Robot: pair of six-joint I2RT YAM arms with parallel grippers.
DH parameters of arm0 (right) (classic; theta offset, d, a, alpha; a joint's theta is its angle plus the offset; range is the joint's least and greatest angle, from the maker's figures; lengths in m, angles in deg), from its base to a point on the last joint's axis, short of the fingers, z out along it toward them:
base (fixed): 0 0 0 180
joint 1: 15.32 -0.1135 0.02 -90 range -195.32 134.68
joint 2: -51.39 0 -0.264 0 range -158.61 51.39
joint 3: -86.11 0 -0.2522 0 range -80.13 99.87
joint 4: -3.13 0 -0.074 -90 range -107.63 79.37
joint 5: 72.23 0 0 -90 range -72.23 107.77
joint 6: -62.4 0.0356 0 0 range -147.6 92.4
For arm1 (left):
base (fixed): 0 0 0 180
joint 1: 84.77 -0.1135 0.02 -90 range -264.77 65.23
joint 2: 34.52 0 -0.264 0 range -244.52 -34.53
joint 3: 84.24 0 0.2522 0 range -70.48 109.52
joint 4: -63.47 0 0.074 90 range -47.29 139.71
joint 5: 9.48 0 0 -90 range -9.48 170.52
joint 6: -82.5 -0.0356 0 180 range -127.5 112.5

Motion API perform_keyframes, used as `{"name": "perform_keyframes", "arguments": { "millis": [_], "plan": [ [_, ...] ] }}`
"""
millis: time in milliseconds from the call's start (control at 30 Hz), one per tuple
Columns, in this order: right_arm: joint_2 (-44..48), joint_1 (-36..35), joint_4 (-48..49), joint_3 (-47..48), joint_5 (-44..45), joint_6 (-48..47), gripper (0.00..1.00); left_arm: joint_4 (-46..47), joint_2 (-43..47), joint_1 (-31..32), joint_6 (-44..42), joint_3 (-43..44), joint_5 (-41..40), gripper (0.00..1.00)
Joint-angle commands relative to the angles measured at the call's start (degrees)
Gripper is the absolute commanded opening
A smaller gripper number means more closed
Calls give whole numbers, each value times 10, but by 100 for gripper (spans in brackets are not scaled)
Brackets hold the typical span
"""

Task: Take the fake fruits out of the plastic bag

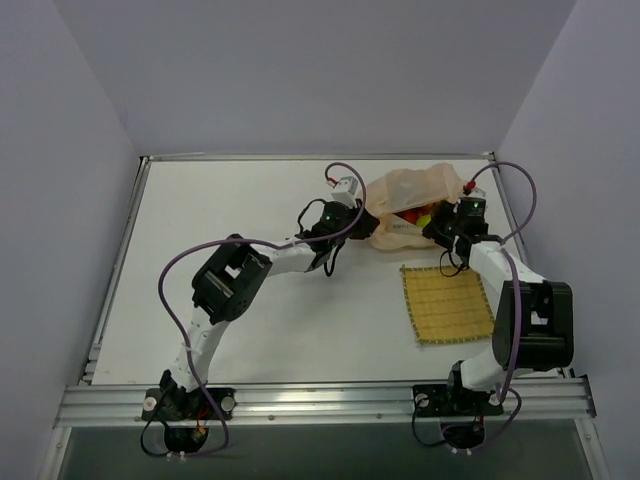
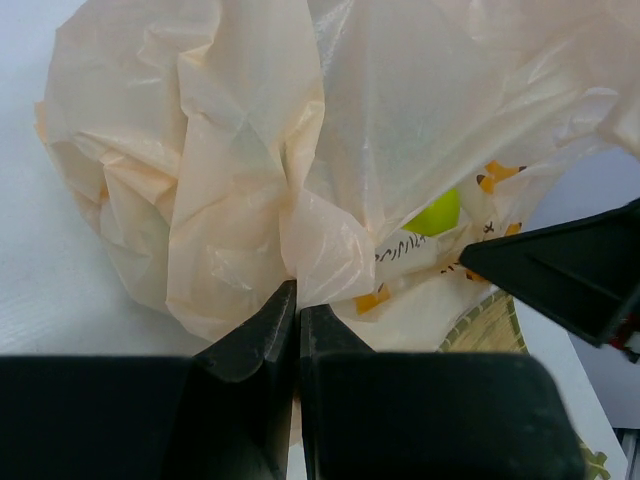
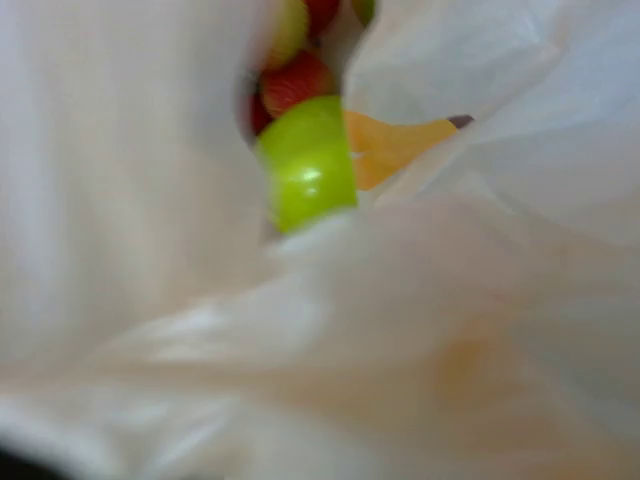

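The cream-peach plastic bag (image 1: 415, 190) lies crumpled at the far right of the table. My left gripper (image 2: 297, 292) is shut on a fold of the plastic bag (image 2: 250, 170) at its left side. My right gripper (image 1: 443, 226) is pushed against the bag's right side. In the right wrist view the bag's plastic (image 3: 420, 330) covers its fingers, so I cannot tell how the jaws stand. Inside the bag I see a round green fruit (image 3: 308, 165), a red fruit (image 3: 295, 80) and an orange-yellow piece (image 3: 395, 145). Red and green fruits (image 1: 415, 214) show in the bag's mouth from above.
A square woven yellow mat (image 1: 446, 303) lies on the white table (image 1: 230, 200), just in front of the bag and beside the right arm; its corner shows in the left wrist view (image 2: 490, 325). Grey walls close in the table on three sides.
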State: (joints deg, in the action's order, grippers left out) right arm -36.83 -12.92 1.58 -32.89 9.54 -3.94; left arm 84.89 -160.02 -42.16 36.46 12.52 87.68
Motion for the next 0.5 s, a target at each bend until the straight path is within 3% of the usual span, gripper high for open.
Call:
{"name": "perform_keyframes", "arguments": {
  "millis": [0,133,200,233,333,467],
  "plan": [
    [78,-5,-8,13,-2,-5,52,45,17,0,4,5,7,2],
    [117,-9,-20,19,-14,0,50,52,27,0,9,1,9,2],
    [114,-12,-18,26,-14,1,42,58,34,0,11,0,10,2],
    [103,-13,-17,29,-12,1,30,60,37,0,15,-1,14,2],
    [71,-20,-15,48,-7,1,15,64,45,0,17,-2,18,2],
    [19,-26,-9,84,6,-5,15,67,50,0,17,-5,22,2]
  ]
}}
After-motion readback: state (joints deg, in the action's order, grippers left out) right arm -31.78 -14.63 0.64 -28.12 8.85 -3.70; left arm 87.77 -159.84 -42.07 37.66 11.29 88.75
